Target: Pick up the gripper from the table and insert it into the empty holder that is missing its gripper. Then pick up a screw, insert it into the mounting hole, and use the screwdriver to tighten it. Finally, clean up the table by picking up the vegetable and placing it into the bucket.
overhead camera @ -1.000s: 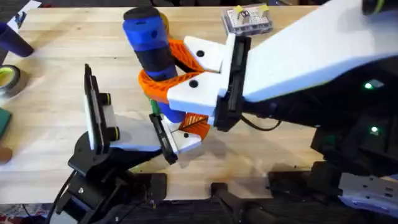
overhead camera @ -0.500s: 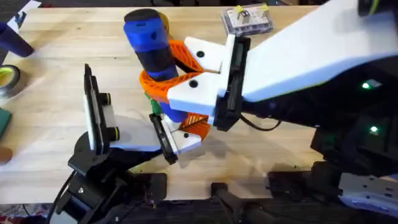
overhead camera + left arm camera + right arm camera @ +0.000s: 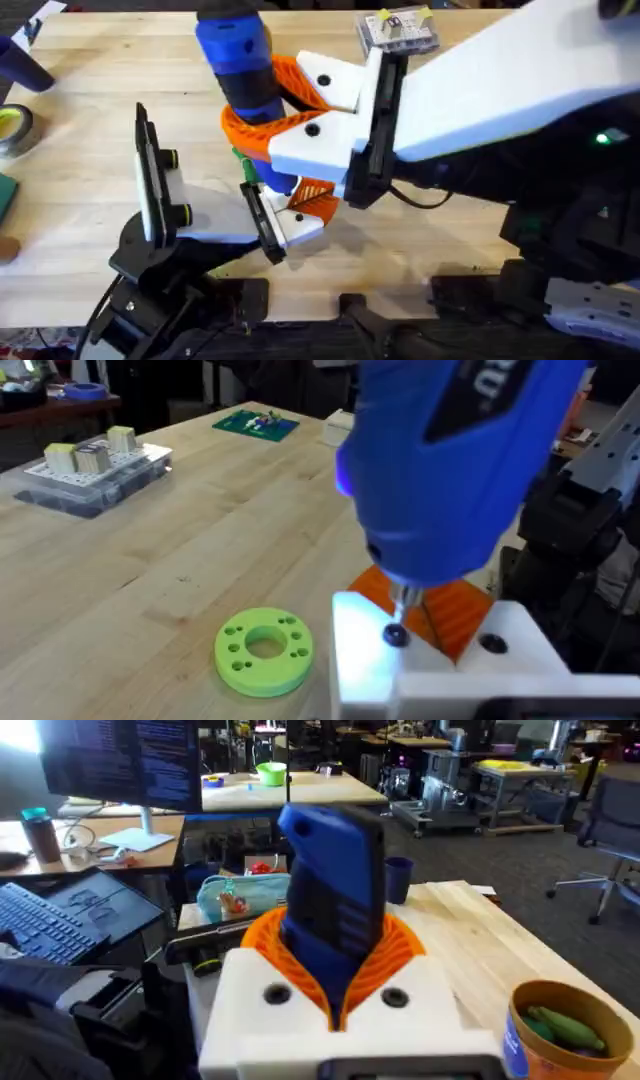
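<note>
Screwdriver [image 3: 243, 75] upright over the screw [image 3: 396, 635]
Right gripper [image 3: 285, 125] clamps its barrel; bit points straight down onto the screw head.

Glossy blue plastic screwdriver [image 3: 450, 470]; matt wooden table [image 3: 450, 255].
</note>
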{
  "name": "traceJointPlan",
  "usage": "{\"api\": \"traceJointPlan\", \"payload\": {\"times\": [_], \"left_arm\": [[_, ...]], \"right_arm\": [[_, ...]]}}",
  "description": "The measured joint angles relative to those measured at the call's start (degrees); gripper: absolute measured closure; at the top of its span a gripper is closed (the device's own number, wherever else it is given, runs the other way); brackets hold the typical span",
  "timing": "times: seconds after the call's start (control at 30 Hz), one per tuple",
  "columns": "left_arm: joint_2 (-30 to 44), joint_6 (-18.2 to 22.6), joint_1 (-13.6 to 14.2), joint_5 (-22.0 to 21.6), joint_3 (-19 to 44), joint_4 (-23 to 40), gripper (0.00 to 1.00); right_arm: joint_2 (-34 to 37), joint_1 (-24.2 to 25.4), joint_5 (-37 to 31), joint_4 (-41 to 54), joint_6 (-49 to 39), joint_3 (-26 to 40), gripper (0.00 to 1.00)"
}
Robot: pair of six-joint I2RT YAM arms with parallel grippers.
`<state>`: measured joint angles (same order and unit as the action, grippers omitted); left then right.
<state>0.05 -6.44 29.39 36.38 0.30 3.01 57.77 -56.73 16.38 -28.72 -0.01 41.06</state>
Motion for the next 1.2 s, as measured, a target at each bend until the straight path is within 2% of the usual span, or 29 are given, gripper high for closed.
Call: {"api": "traceJointPlan", "payload": {"times": [1.2], "left_arm": [[0.01, 0.00, -0.02, -0.15, 0.00, 0.00, 0.987]], "right_arm": [[1.59, 0.00, 0.00, -0.61, 0.21, 0.00, 0.977]]}}
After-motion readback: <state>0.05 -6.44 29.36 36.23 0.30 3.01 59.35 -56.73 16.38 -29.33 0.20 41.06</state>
